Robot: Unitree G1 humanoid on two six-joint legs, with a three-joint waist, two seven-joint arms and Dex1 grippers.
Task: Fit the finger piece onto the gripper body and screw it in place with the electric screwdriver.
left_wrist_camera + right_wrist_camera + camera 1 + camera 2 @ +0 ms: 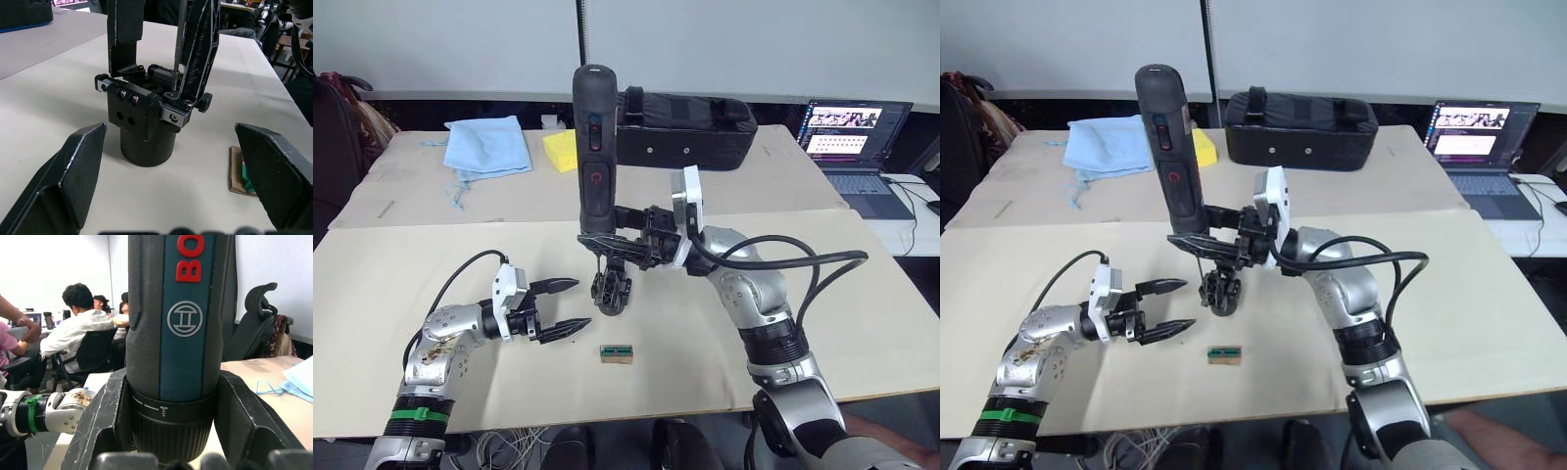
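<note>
A: The gripper body (612,290) stands near the middle of the tan table (431,255), a matte black plastic piece on a stubby round base, with a block on top studded with small screw heads and dark finger arms rising from it.

B: And the electric screwdriver (595,162)?

A: It stands upright right above the body, a fat dark cylinder with a teal panel, red lettering and a ribbed collar. In the left wrist view its thin metal bit (179,46) comes down to a screw on the top block.

B: What holds it?

A: The right gripper (619,245) is clamped round its lower end; the right wrist view shows a black finger (105,418) pressed against each side of the collar.

B: The left one?

A: The left gripper (570,305) hovers just beside the body with its pointed black fingers spread wide, holding nothing.

B: Anything else?

A: A small brown block with a green top (616,353) lies near the body. Farther back sit a crumpled light-blue cloth (487,146), a yellow sponge (560,151), a long black bag (690,129) and an open laptop (858,149).
</note>
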